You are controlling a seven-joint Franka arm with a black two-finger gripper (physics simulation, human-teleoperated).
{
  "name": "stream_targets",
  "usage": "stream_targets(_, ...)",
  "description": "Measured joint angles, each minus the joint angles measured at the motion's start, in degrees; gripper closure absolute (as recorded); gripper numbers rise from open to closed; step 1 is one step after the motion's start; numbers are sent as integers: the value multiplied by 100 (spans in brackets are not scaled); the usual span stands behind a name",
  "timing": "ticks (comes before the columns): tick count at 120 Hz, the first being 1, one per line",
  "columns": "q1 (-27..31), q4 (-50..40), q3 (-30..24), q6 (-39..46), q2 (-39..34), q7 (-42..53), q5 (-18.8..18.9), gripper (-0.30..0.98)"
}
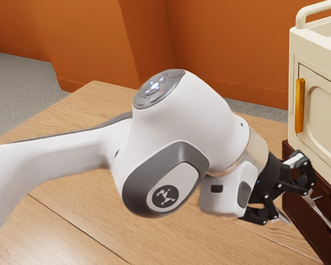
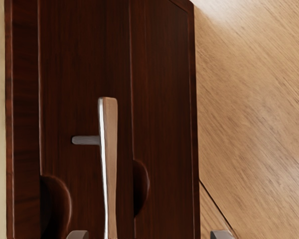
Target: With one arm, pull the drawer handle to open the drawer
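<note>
The gripper (image 1: 298, 208) stands open, grasping nothing. Just ahead of it lies the handle (image 2: 110, 164), its long axis across the closing direction, off-centre toward the cream cabinet (image 1: 321, 62). Beyond the handle is the dark drawer front (image 2: 84, 74).

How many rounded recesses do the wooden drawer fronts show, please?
2: one recess in the front bearing the bar handle, another in the adjacent front; others may be hidden.
</note>
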Motion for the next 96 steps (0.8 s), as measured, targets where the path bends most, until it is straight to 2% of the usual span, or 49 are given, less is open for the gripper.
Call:
stream_targets(39, 37, 306, 9, 74, 414, -37, -215, 46)
stream_targets(96, 80, 349, 6, 96, 642, -67, -449, 53)
